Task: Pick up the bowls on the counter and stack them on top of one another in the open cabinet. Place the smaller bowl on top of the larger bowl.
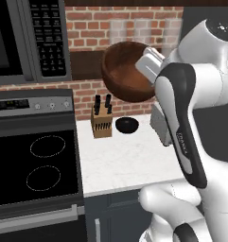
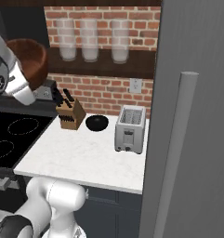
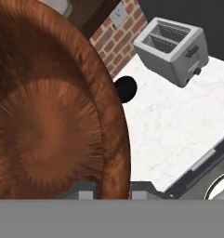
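Along the counter's [image 2: 81,158] back edge: knife block [image 2: 70,114] left, small bowl [image 2: 97,122] middle, toaster [image 2: 130,129] right; large bowl [image 1: 127,71] aloft.

Silver toaster [image 2: 129,128] as landmark, knife block [image 2: 70,114] well left of it, black stovetop [image 1: 34,165] farther left, microwave [image 1: 28,38] above stovetop

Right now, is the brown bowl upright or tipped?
Tipped. The brown bowl hangs in the air above the counter, its opening facing sideways, so its inside shows.
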